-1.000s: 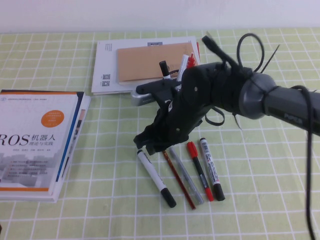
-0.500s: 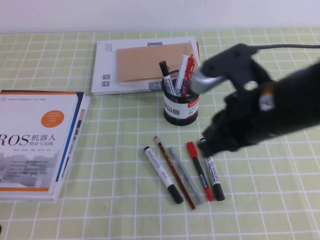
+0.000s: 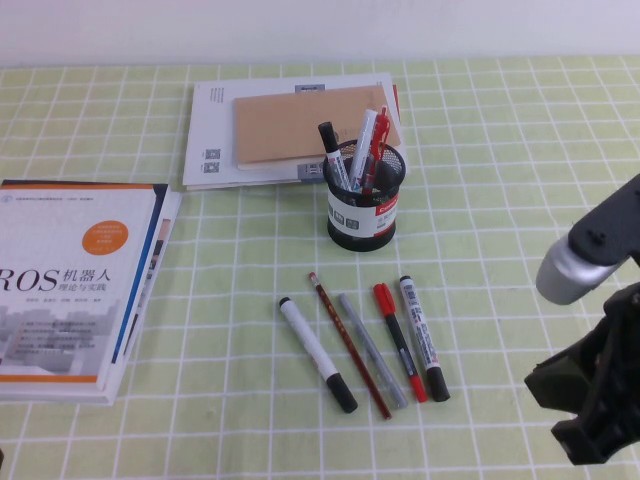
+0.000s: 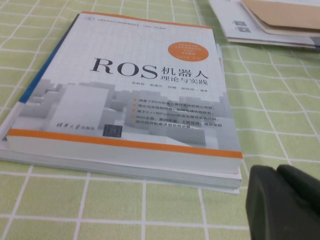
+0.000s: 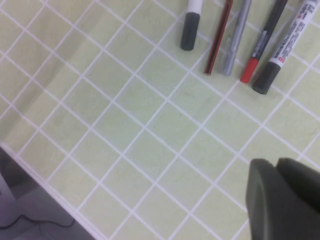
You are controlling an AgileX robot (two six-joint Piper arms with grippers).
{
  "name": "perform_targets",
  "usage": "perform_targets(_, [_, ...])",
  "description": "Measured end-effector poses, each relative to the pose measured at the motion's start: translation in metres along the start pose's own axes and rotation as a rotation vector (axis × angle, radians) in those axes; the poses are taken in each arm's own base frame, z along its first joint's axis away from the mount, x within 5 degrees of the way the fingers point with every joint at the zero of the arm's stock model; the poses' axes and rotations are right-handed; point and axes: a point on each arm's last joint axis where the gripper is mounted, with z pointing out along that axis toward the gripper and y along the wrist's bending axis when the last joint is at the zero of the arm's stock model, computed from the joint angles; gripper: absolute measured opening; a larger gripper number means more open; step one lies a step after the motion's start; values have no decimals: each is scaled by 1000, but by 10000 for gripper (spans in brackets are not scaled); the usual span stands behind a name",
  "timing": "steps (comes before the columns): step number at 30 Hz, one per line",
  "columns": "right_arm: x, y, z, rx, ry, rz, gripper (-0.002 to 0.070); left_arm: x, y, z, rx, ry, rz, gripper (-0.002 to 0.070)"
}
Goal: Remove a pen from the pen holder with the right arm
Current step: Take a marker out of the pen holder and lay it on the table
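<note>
Since one second ago, the right arm [image 3: 590, 270] has drawn back from above the pen holder [image 3: 360, 212] to the near right corner of the bench [image 3: 500, 150], well apart from the holder. The right gripper [image 5: 277, 172] hangs over bare green checked cloth; its fingers [image 5: 300, 200] are clenched together and hold nothing.

The pen holder, a black mesh cup, stands upright just in front of a white book [image 3: 215, 130] that carries a brown notebook [image 3: 300, 120]. Several pens stand in the cup, among them a black-capped marker [image 3: 330, 150] and a red pen [image 3: 375, 160].

Five more pens lie side by side on the bench in front of the holder, all slanted the same way. From the robot's left to its right they are a white marker [image 3: 312, 350] with a black cap, a thin dark red pencil [image 3: 348, 345], a grey pen [image 3: 372, 350], a red and black pen [image 3: 398, 340] and a white marker with black ends [image 3: 424, 338]. The right wrist view shows their near ends.

The left gripper [image 4: 277, 175] is low over the cloth, just beside the near corner of the ROS book [image 4: 145, 100]. Its fingers [image 4: 300, 205] look pressed together and empty.
</note>
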Motion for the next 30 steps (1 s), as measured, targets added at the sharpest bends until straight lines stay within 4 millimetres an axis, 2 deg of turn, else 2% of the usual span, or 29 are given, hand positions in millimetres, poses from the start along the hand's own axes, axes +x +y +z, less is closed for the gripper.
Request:
perform_targets(7, [8, -5, 4, 23, -21, 2, -12, 0, 0, 0, 0, 0, 0, -8])
perform_targets(10, [25, -19, 3, 62, -141, 65, -12, 0, 0, 0, 0, 0, 0, -8])
perform_targets(15, [82, -48, 1, 187, -416, 302, -12, 0, 0, 0, 0, 0, 0, -8])
perform_targets(20, [139, -61, 15, 365, -585, 398, -12, 0, 0, 0, 0, 0, 0, -8])
perform_targets(24, [170, -61, 25, 470, -643, 386, -12, 0, 0, 0, 0, 0, 0, -8])
perform_targets(30, [193, -59, 32, 580, -799, 330, -12, 0, 0, 0, 0, 0, 0, -8])
